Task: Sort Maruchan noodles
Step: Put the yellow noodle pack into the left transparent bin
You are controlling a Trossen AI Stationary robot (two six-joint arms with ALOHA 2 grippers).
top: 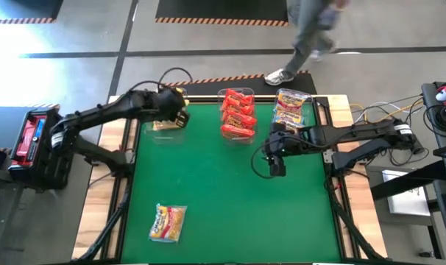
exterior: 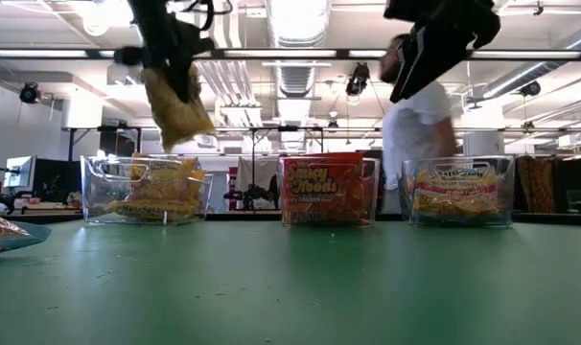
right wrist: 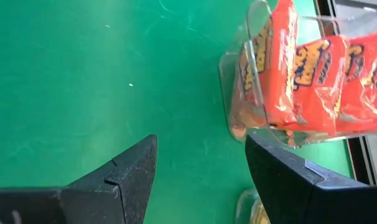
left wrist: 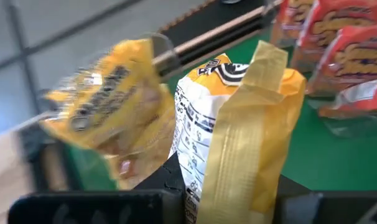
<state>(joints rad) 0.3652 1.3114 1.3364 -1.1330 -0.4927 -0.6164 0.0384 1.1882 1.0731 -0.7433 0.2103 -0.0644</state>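
From above we saw three clear bins in a row at the table's far edge: the left bin (top: 166, 124) under the left gripper (top: 177, 110), the middle bin (top: 238, 114) with red packets (top: 238, 118), and the right bin (top: 292, 109) with pale packets (top: 291, 107) just beyond the right gripper (top: 276, 156). One loose packet (top: 168, 222) lay alone near the front edge, well apart from both jaws. The level view added what the top view hid: a yellow packet (exterior: 176, 107) hung pinched in the left jaws above the left bin's yellow packets (exterior: 162, 192), and a person (exterior: 417, 120) stood behind. The left wrist view showed that held packet upright between its jaws. The right wrist view showed wide, empty jaws with about four red packets beyond them.
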